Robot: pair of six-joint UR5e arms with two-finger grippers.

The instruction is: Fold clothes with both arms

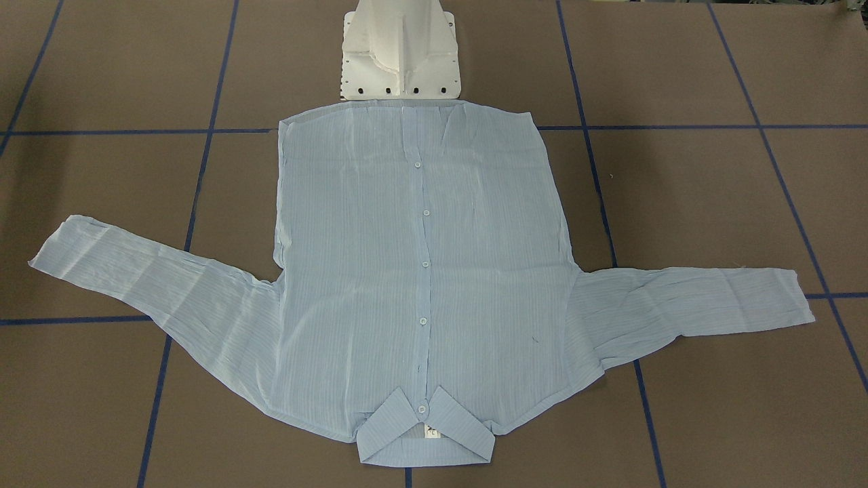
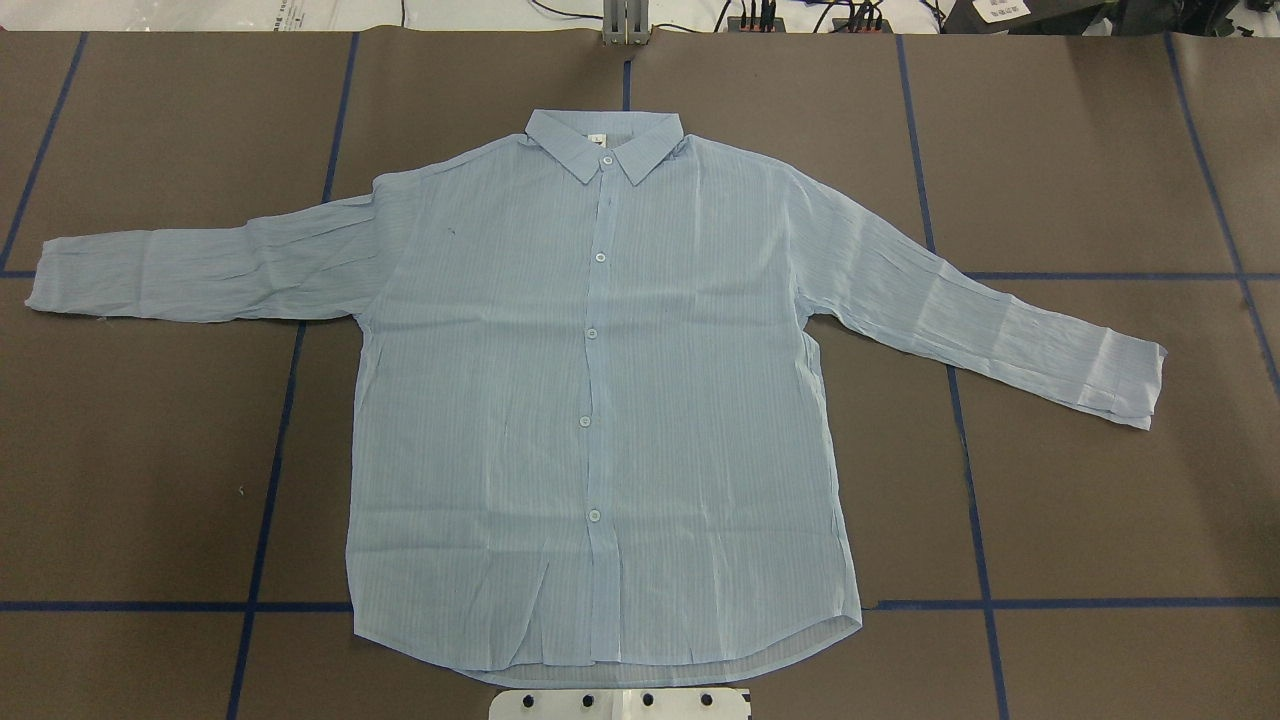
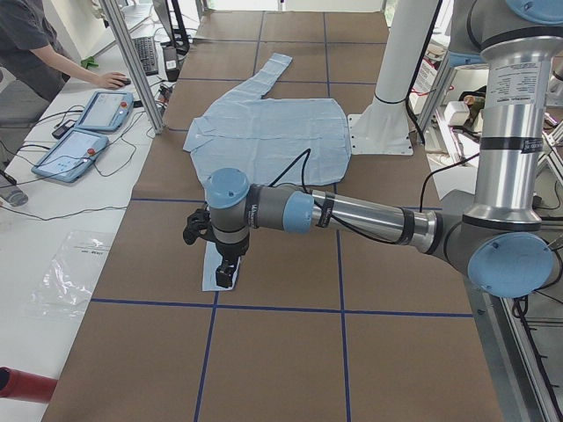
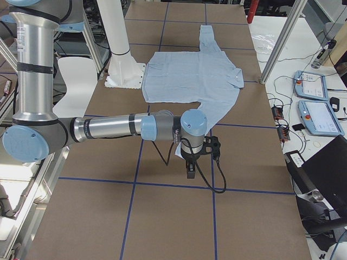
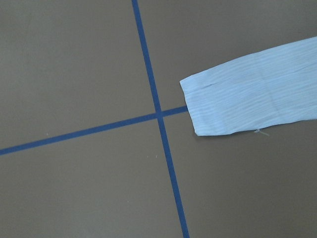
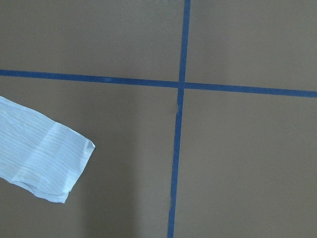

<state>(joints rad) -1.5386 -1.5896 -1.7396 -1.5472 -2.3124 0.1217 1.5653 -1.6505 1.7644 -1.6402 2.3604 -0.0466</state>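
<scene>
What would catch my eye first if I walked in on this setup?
A pale-blue shirt lies spread flat, buttons up, in the middle of the table, with its sleeves stretched out to both sides and its collar away from the robot. The brown table is crossed by blue tape lines. In the side views a big grey arm reaches low over each sleeve end: the left arm and the right arm.

shirt point(image 2: 600, 400): pale blue, finely striped in a lighter tone
buttons point(image 2: 591, 333): white
neck label point(image 1: 432, 432): white
table cover point(image 2: 1100, 480): dull brown, gridded by tape lines point(image 2: 1100, 603) in dark blue
pedestal base point(image 1: 400, 51): white
left arm point(image 3: 361, 215): silver-grey, joints capped light blue
right arm point(image 4: 108, 127): coloured alike
left gripper point(image 3: 226, 274): black
right gripper point(image 4: 191, 172): black
</scene>
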